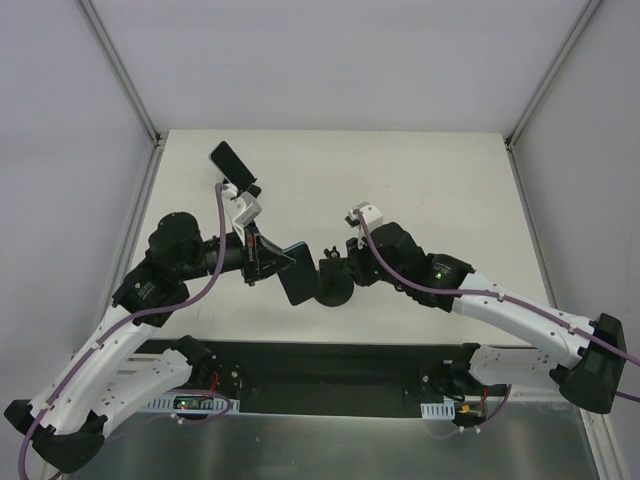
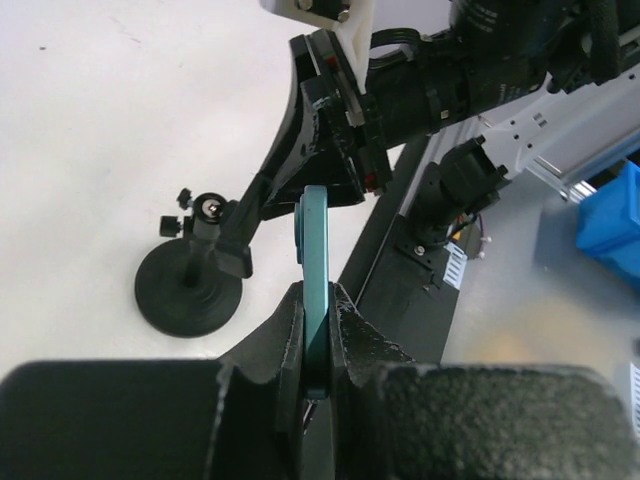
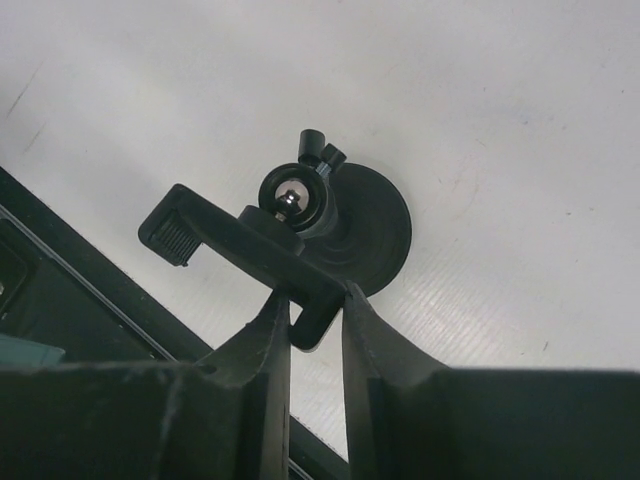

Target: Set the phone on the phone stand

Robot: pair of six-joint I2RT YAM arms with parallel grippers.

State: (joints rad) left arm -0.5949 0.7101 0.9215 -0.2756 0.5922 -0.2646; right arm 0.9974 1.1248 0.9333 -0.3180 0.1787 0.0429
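Note:
My left gripper [image 1: 270, 262] is shut on the phone [image 1: 298, 278], a dark slab with a teal edge, and holds it above the table near the middle. In the left wrist view the phone [image 2: 315, 250] stands edge-on between my fingers [image 2: 350, 330]. The phone stand [image 1: 336, 291] has a round black base just right of the phone. My right gripper [image 1: 330, 266] is shut on the clamp arm [image 3: 300, 270] at the top of the stand, above its base [image 3: 380, 235]. The stand also shows in the left wrist view [image 2: 190, 292], left of the phone's edge.
A small black slab-shaped object [image 1: 232, 165] stands tilted at the back left of the white table [image 1: 440, 190]. A black strip [image 1: 330, 365] runs along the near edge between the arm bases. Grey walls close in the table on three sides.

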